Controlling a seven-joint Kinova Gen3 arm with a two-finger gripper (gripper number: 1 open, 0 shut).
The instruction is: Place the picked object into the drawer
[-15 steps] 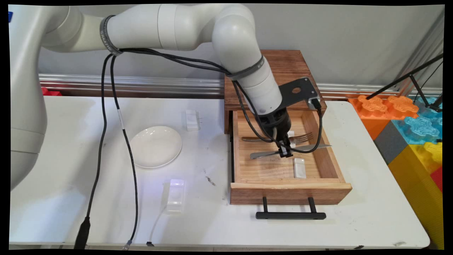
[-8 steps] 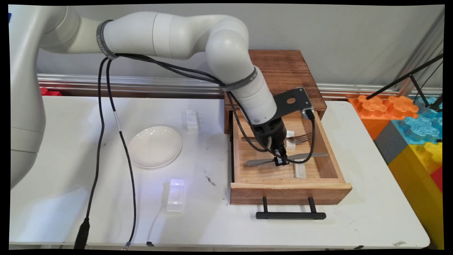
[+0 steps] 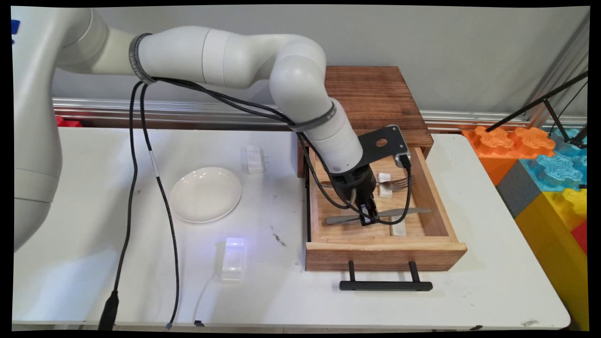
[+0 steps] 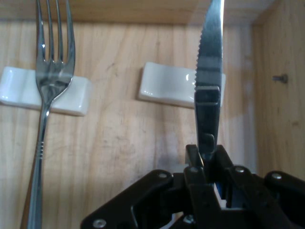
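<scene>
Inside the open wooden drawer, my gripper is shut on a steel knife near its middle. The knife lies roughly level, handle to the left, blade to the right, over a white rest near the drawer's front. In the hand view the serrated blade runs up from my gripper across the edge of that white rest. A fork lies farther back in the drawer, its neck on a second white rest; in the hand view the fork and its rest are at left.
The drawer's black handle sticks out toward the table's near edge. A white plate, a white rest and a clear block lie on the table to the left. Black cables hang from the arm. Coloured blocks stand at right.
My gripper has carried the knife down and toward the drawer's front, from above the drawer's middle to over the front white rest. The fork has not moved.
</scene>
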